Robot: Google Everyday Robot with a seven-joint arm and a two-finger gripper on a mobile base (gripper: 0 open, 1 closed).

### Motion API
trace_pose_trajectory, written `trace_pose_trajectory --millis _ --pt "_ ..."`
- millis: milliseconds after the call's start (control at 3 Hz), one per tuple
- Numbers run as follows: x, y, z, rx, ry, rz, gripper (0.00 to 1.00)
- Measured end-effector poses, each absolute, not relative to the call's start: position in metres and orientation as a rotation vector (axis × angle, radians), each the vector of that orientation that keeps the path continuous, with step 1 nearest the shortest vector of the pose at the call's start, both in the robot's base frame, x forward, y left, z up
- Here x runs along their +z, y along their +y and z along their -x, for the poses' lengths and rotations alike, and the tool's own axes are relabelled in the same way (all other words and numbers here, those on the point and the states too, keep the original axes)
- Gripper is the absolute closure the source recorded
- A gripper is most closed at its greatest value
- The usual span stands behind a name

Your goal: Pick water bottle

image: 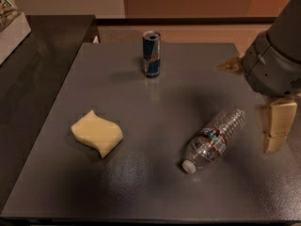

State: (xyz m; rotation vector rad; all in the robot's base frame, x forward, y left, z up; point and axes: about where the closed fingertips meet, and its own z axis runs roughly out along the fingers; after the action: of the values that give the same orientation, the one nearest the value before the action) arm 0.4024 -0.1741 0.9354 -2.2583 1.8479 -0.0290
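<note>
Three items lie on one grey table [141, 192], with one gripper at its right edge.

Item 1: water bottle [215, 140]. Clear ribbed plastic with a red, white and blue label band around the middle. It lies on its side in the near-right part of the table, set on a diagonal. The white cap [189, 166] points toward the near-left and the base toward the far right. Nothing is touching it.

Item 2: drink can [151, 53]. Blue and silver, upright, at the far centre of the table and well apart from the bottle.

Item 3: sponge [97, 133]. Pale yellow with wavy edges, lying flat on the near-left part of the table.

Gripper [251, 98]: a grey wrist housing enters from the upper right and hangs over the table's right edge, just right of the bottle's base and clear of it. Two cream fingers show. One [277, 124] points downward beside the bottle's base end, and the other pokes out to the left, farther back. They stand apart with nothing held between them.

Surroundings: a dark counter [37, 79] adjoins the table on the left, and a white box [11, 29] sits at its far corner.
</note>
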Motion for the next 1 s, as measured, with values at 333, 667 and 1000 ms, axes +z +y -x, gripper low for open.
trace_pose_trajectory --millis 333,667,1000 --pt "0.918 -0.160 -0.390 0.002 1.696 2.398 0.00" --pt "0.901 -0.149 -0.379 0.033 1.571 2.489 0.00" --pt "0.880 -0.144 -0.371 0.048 1.492 2.568 0.00"
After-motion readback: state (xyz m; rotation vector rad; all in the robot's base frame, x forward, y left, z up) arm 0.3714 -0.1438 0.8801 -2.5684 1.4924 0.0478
